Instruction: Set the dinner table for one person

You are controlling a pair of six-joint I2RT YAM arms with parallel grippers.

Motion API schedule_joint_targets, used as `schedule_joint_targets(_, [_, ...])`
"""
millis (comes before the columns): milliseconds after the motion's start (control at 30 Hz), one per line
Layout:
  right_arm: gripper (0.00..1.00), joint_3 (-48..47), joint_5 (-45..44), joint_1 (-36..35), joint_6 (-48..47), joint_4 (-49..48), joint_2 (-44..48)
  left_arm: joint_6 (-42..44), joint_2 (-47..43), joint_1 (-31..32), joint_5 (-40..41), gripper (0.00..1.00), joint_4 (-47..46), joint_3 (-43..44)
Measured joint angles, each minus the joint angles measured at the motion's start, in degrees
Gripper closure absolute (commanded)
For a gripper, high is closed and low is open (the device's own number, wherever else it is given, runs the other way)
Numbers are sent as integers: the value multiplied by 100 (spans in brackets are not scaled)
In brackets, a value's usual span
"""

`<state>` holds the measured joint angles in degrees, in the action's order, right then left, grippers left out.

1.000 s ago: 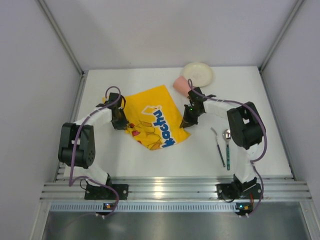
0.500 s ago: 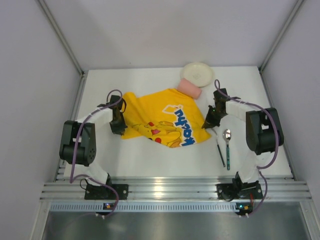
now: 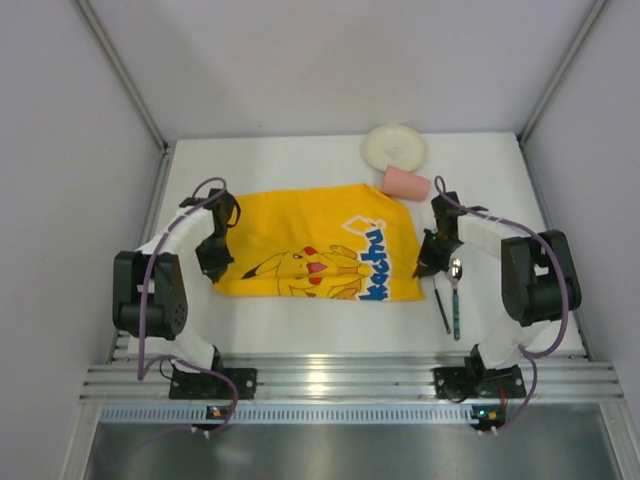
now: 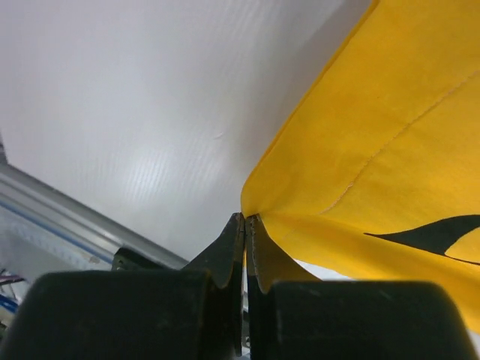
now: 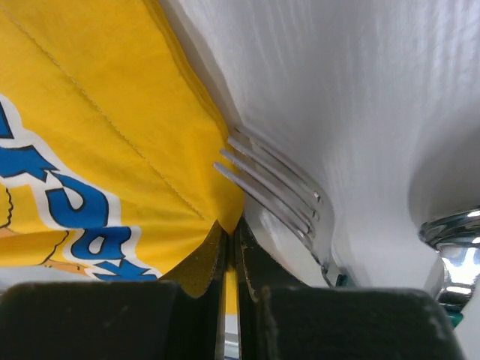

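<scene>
The yellow Pikachu-print cloth mat (image 3: 318,245) lies spread flat across the middle of the white dinner table (image 3: 300,320). My left gripper (image 3: 214,268) is shut on the mat's left edge (image 4: 315,165), low at the table. My right gripper (image 3: 424,270) is shut on the mat's right edge (image 5: 150,150). A fork (image 3: 440,300) and a spoon (image 3: 455,290) lie just right of the mat; the fork's tines (image 5: 277,187) sit beside my right fingers. A pink cup (image 3: 406,182) lies on its side at the mat's far right corner, below a cream plate (image 3: 393,147).
Grey walls enclose the table on three sides. The ribbed aluminium rail (image 3: 340,380) runs along the near edge by the arm bases. The spoon bowl (image 5: 454,232) shows at the right edge of the right wrist view.
Both grippers pulled apart, the left one leftward and the right one rightward and nearer. The mat went from crumpled to spread out flat. The pink cup moved a little to the right.
</scene>
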<state>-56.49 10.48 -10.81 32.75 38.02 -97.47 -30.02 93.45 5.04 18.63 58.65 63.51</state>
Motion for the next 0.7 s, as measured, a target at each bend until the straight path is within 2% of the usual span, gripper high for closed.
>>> schedule_joint_targets(267, [100,105,813,-339,-297,413,-133,-107,-599,-323,334,100,798,229])
schedule_joint_targets(400, [100,22,874,-614,-424,538,-225,-295,-608,-529,398,100,1115,479])
schedule_joint_targets(500, [100,-109,734,-632,-483,614,-278,-435,-636,-535,330,96,1235,470])
schedule_joint_targets(567, [100,-223,603,-632,-531,634,-284,-494,-710,-535,284,76,1257,387])
schedule_joint_targets(600, [100,-273,549,-634,-560,647,-284,-531,-754,-535,289,56,1298,343])
schedule_joint_targets(633, [100,-321,452,-632,-586,658,-284,-542,-791,-542,328,31,1357,332])
schedule_joint_targets(667, [100,-354,374,-625,-619,662,-289,-573,-831,-555,380,2,1401,332])
schedule_joint_targets(700, [100,-369,334,-625,-638,658,-293,-621,-870,-566,444,2,1416,332])
